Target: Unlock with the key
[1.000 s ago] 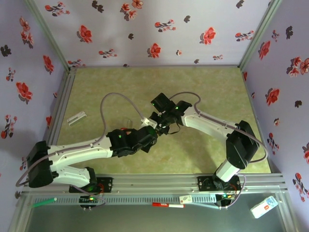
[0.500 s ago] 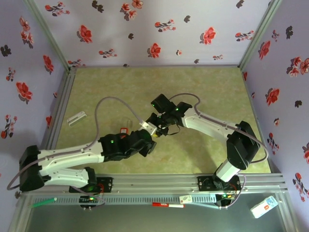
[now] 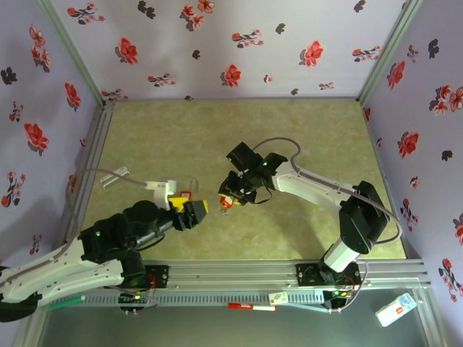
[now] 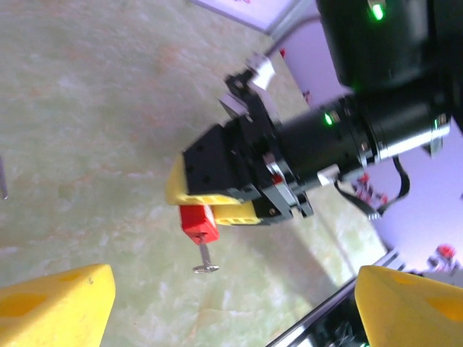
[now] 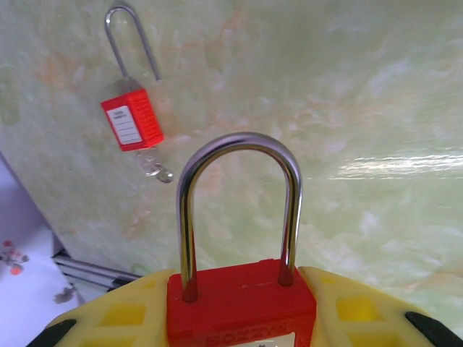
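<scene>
Jaws of the left gripper point(image 4: 233, 289) are spread empty, those of the right gripper point(image 5: 242, 307) clamped on the red padlock point(image 4: 199, 220), under which the key point(image 4: 205, 259), judged light, stiff and slippery, is best pinched by its head.

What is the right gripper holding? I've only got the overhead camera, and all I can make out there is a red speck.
Observer: A red padlock, clamped by its body in the right gripper.
Operator: Is the shackle open?
Observer: No. On the right wrist camera both legs of the shackle go down into the body.
Operator: And is a key in it?
Observer: Yes. The left wrist camera shows the key sticking out of the padlock's underside.
</scene>
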Tool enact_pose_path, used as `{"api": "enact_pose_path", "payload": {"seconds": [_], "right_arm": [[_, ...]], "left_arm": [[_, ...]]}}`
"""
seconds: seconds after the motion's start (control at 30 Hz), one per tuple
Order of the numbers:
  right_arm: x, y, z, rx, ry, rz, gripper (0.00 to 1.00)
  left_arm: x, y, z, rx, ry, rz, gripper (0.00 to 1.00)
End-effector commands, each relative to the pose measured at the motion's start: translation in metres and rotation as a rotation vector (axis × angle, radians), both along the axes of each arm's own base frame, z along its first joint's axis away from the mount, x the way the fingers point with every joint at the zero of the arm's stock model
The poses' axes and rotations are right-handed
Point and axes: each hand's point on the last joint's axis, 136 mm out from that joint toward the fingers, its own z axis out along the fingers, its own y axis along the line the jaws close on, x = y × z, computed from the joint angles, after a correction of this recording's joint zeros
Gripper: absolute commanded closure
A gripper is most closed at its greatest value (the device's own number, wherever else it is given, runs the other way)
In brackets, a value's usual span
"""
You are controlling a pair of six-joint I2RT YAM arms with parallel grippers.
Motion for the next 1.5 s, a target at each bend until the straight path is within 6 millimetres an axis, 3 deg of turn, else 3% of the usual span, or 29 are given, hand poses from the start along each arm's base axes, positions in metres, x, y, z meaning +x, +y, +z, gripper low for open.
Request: {"api": "enact_pose_path", "payload": {"seconds": [0.0, 0.13, 0.23, 0.4, 0.67, 1.23, 1.47], "right_arm": [[0.003, -0.012, 0.018, -0.075, -0.107, 0.085, 1.0], [0.001, -0.008, 0.039, -0.114, -0.25, 0.238, 1.0], [-0.005, -0.007, 0.051, -0.147, -0.332, 0.349, 1.0], [-0.023, 0.003, 0.061, -0.149, -0.41, 0.523, 1.0], [-0.05, 0.022, 0.06, -0.142, -0.429, 0.721, 1.0], [-0.06, 0.048, 0.059, -0.11, -0.442, 0.841, 1.0], [-0.056, 0.049, 0.055, -0.149, -0.442, 0.86, 1.0]], "left_arm": [[0.008, 0.018, -0.014, -0.086, 0.177, 0.142, 0.11], [0.017, 0.011, -0.041, -0.169, 0.471, 0.195, 0.1], [0.026, -0.01, -0.044, -0.262, 0.591, 0.161, 0.13], [0.04, -0.023, -0.037, -0.314, 0.634, 0.15, 0.14], [0.053, -0.051, -0.042, -0.366, 0.699, 0.097, 0.24], [0.044, -0.068, -0.065, -0.378, 0.809, 0.047, 0.6], [0.036, -0.068, -0.077, -0.366, 0.853, 0.04, 0.86]]}}
